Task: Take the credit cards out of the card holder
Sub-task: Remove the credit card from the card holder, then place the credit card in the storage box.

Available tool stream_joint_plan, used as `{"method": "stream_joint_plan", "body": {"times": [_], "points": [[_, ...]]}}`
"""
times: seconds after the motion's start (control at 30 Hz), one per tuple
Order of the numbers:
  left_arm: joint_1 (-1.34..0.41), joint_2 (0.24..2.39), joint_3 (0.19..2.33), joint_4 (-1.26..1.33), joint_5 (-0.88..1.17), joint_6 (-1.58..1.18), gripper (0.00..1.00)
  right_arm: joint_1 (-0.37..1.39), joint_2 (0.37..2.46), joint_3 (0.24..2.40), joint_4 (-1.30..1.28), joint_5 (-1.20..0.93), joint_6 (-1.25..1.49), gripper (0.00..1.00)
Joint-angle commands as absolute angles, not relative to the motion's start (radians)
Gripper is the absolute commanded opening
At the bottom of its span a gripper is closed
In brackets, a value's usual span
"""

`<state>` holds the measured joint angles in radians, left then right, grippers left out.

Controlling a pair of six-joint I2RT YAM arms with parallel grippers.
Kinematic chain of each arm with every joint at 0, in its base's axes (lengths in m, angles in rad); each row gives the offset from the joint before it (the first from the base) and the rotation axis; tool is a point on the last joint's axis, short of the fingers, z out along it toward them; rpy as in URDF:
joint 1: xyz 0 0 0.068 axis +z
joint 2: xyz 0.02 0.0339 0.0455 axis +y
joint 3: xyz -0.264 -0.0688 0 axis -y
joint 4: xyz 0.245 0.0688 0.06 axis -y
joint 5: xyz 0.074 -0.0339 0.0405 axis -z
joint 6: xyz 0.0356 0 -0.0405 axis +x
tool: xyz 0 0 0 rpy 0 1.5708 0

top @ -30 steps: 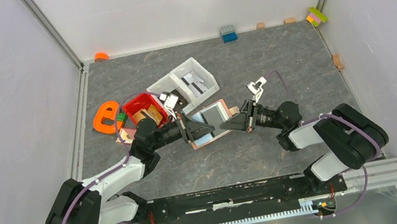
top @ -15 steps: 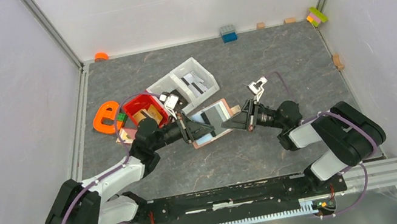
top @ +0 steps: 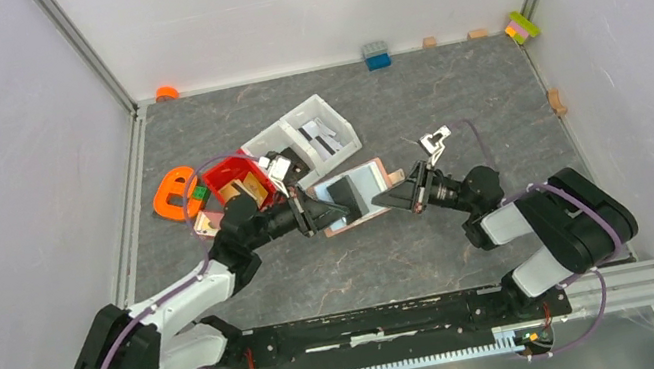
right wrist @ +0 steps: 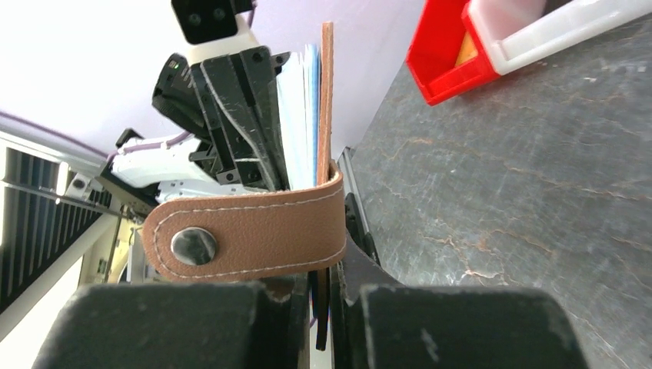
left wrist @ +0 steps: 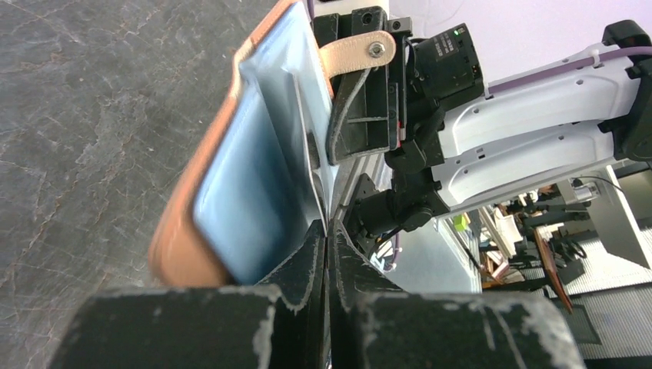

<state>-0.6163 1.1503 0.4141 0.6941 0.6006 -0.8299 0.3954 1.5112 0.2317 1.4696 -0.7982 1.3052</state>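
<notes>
The grey desk (top: 451,102) carries two arms. Since a second ago the left arm (top: 190,295) has barely moved, and the right arm (top: 554,226) has drawn back away from the red bin. So the holder (top: 371,182) between them now sits a little further from that bin than before, and higher in the top view. There are two bins, one red and one white (top: 322,109), touching each other, and neither has moved.

The top view shows the holder just beyond the red bin on the side toward the right arm, open face up and held at both ends. It hides how the jaws grip. The left wrist view shows the holder on edge, brown outside, with several pale blue leaves in it. The left jaws are pressed together on a thin pale leaf at its inner edge; whether that leaf is a card or a pocket, I cannot tell. The right wrist view alone shows the red bin behind the holder. It also shows the right jaws all but closed, pinching the brown cover, with the tab (right wrist: 254,231) and its one snap (right wrist: 194,246) lying across them. Thin pale edges stand beside the cover there, too fine to count.

One blue block (top: 375,55) lies at the far wall.
</notes>
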Motion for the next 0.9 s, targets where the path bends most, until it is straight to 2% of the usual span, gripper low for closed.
{"method": "stream_joint_plan", "body": {"times": [0.0, 0.27, 0.6, 0.77, 0.87], "points": [[-0.598, 1.068, 0.417, 0.657, 0.526, -0.756, 0.02, 0.349, 1.48, 0.184, 1.955, -0.76, 1.314, 0.07], [-0.585, 0.967, 0.405, 0.481, 0.342, -0.696, 0.02, 0.281, 1.479, 0.141, 1.889, -0.735, 1.294, 0.01], [-0.578, 1.012, 0.465, 0.364, 0.167, -0.672, 0.02, 0.265, 1.38, 0.149, 1.525, -0.712, 1.119, 0.0], [-0.552, 1.094, 0.575, 0.203, 0.046, -0.664, 0.02, 0.265, 1.266, 0.173, 1.215, -0.653, 0.961, 0.0], [-0.507, 1.156, 0.621, 0.181, 0.043, -0.681, 0.02, 0.265, 1.201, 0.186, 1.069, -0.605, 0.881, 0.0]]}}
